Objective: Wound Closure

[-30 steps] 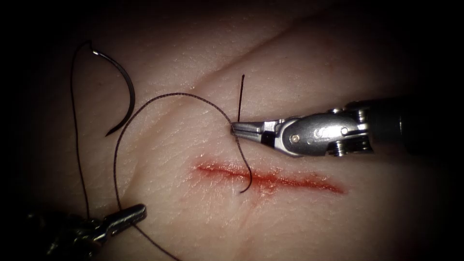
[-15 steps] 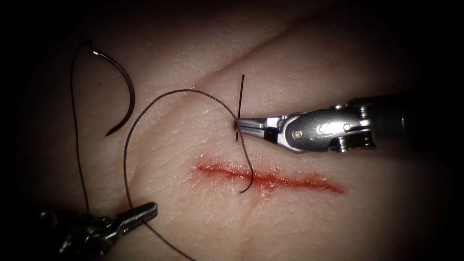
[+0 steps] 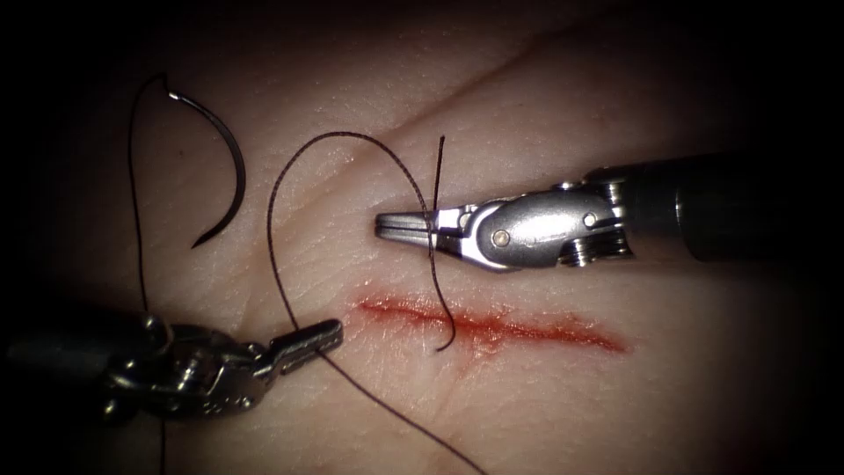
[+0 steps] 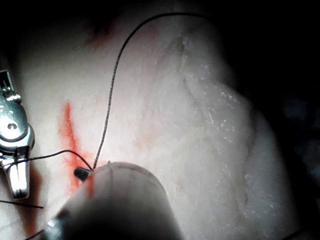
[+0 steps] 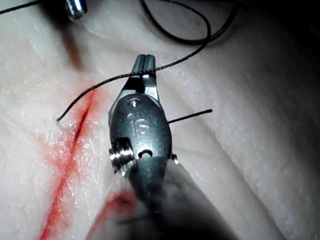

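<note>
— two tools are on the tissue, and neither has the needle. we see it lying free on the surface, well to the left of the cut, not in the tissue.

— what do we make of the left tool?

— its jaws are clenched on the thread, low and left of the cut. that strand arcs up and over to the right tool.

— and the right tool?

— its jaws look closed, lying above the cut. the thread crosses over them near their base, and we cannot say whether it is pinched or merely draped. a short cut end of thread stands up just behind.

— where could we go wrong?

— the strand crosses over the cut and dips into the skin just below it; the short tail stands above the cut. we judge that a hard pull from either tool could drag that tail out, or saw into the edge where the red fluid lies.
</note>
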